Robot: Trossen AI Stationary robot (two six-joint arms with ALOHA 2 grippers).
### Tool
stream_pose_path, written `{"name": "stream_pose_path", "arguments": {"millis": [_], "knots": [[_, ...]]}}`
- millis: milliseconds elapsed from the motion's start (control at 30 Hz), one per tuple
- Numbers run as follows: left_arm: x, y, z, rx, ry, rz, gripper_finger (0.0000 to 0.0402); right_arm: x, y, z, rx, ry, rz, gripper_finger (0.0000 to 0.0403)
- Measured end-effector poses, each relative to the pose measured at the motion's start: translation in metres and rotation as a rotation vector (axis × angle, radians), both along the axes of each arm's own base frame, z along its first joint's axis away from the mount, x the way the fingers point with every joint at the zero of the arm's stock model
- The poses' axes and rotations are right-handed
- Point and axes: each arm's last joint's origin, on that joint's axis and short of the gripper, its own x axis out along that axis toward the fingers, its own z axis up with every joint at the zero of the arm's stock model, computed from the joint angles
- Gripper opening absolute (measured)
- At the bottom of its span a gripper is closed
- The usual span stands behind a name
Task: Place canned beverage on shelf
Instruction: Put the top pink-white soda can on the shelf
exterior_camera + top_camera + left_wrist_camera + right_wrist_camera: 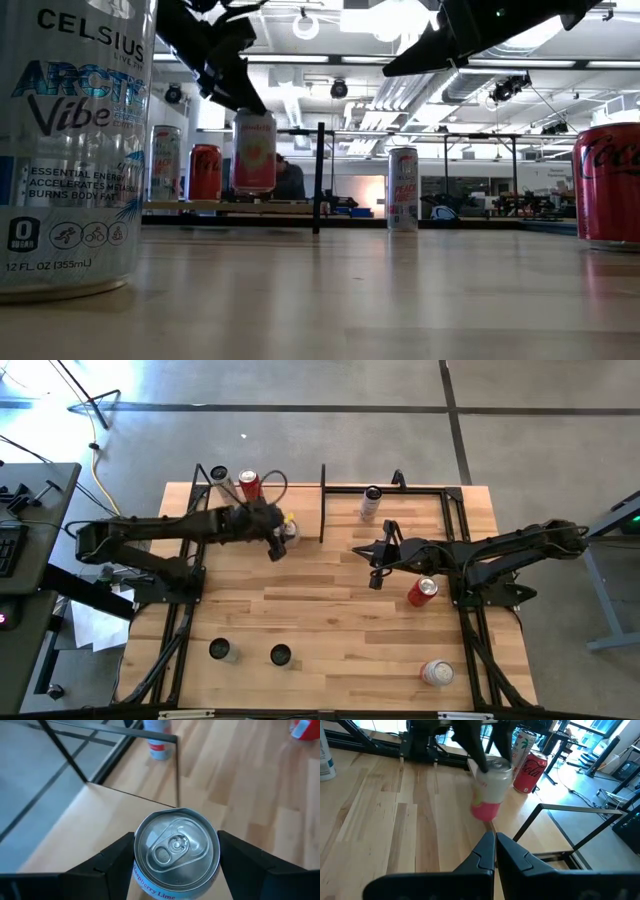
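Observation:
The shelf (300, 490) is a light-wood board with black end frames at the table's far side. A red can (249, 485) and a silver can (220, 475) stand on it. My left gripper (284, 536) is shut on a pink and white can (254, 150) over the shelf's right part. The can's silver top (175, 846) shows in the left wrist view. My right gripper (377, 563) is shut and empty, over the table right of the shelf. My left gripper pinches the can's side wall near its top (137, 851) between its two fingers (115, 857), one on each side. The fingers come from above, slanting down. The can is upright, its bottom (254, 188) a little above the shelf board (200, 206).
A white can (371, 503) stands on the table just right of the shelf. A red can (422, 591) is near the right arm and another can (437, 672) at the near right. Two cans (220, 650) (280, 655) stand at the near left.

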Motion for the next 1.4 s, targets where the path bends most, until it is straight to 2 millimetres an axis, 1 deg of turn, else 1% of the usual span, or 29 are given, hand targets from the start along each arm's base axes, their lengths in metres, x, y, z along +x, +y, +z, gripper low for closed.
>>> {"name": "stream_pose_path", "arguments": {"millis": [433, 633, 733, 1000, 1200, 1400], "knots": [[-0.027, 0.065, 0.001, 0.034, 0.025, 0.028, 0.0233, 0.0, 0.0, 0.0, -0.001, 0.001, 0.001, 0.0], [-0.034, 0.088, -0.01, -0.001, 0.058, 0.018, 0.0233, 0.0, 0.0, 0.0, 0.001, 0.003, 0.0, 0.0], [-0.035, 0.097, -0.013, -0.019, 0.04, 0.02, 0.0233, 0.0, 0.0, -0.001, 0.0, 0.007, 0.0, 0.0], [-0.039, 0.105, -0.014, -0.008, 0.042, 0.048, 0.0234, -0.001, 0.0, -0.001, 0.0, 0.016, 0.0, 0.0], [-0.041, 0.106, -0.014, -0.007, 0.055, 0.082, 0.029, -0.001, 0.0, -0.001, 0.0, 0.016, 0.0, 0.0], [-0.042, 0.106, -0.015, -0.005, 0.064, 0.09, 0.03, -0.001, 0.0, -0.001, 0.0, 0.016, 0.0, 0.0]]}}
